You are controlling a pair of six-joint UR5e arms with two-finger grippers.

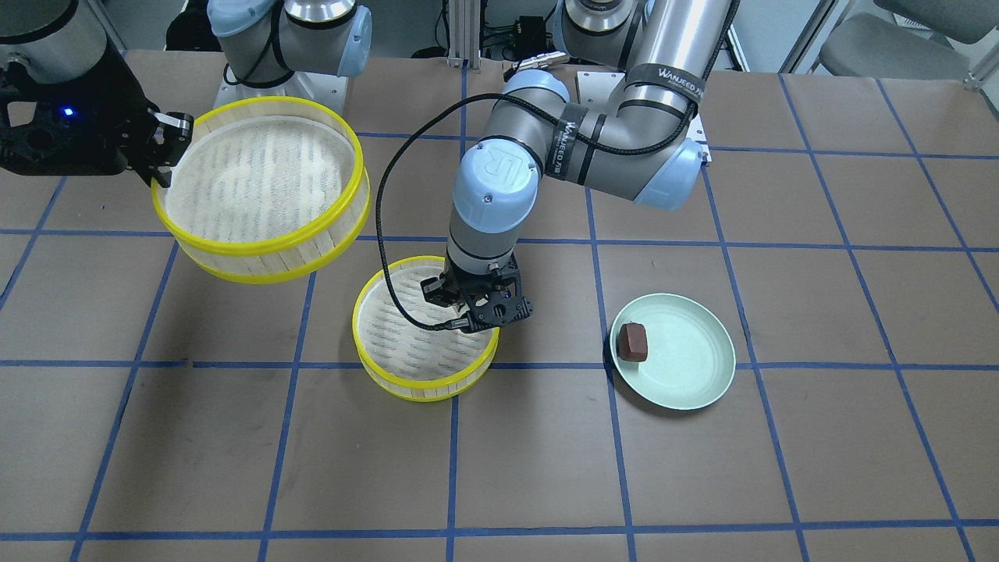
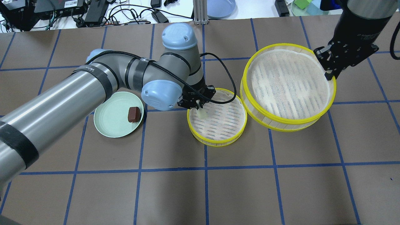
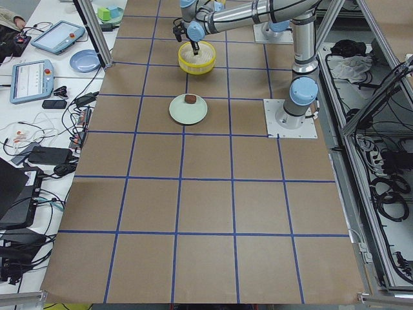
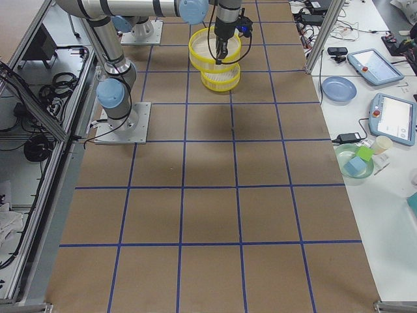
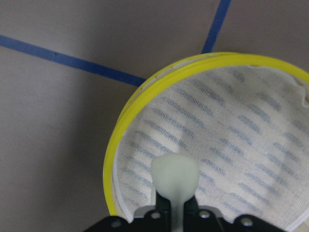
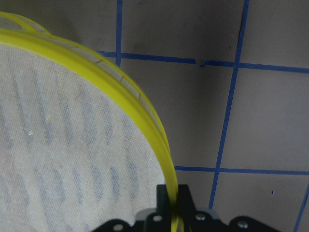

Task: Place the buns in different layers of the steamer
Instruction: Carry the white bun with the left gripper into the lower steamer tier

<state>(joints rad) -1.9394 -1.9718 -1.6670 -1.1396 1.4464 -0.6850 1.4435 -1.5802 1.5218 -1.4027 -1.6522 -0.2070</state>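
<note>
**First bun almost down, second not begun**

Right under the left wrist camera sits the white bun (image 5: 175, 175), pinched between the jaws of the left gripper (image 2: 199, 107). It hangs over the mesh floor of the tray on the table (image 5: 112, 169). In the overhead view it is near that tray's rim, at about 10 o'clock. Whether it already touches the mesh I cannot tell. The jaws are closed on it, so it is not yet let go.

The other tray (image 2: 281, 123) is off the table (image 2: 281, 187), at about 2 o'clock from the lower one in the overhead view. The right gripper (image 6: 173, 205) holds it up, with its jaws clamped across the yellow rim on the tray's far right side. This tray is empty, with only bare mesh showing.

The brown bun (image 2: 133, 114) lies untouched on the green plate (image 2: 109, 125), toward the plate's 3 o'clock edge. The plate is at 9 o'clock from the lower tray, well apart from it.

My reading is that the task is less than half done:

- **Under way:** the white bun is in place over the first layer but not released.
- **Left for the white bun:** open the jaws and lift clear.
- **Left for the brown bun:** fetch it from the plate and put it in the raised tray, which probably ends up stacked on the lower one.
</note>
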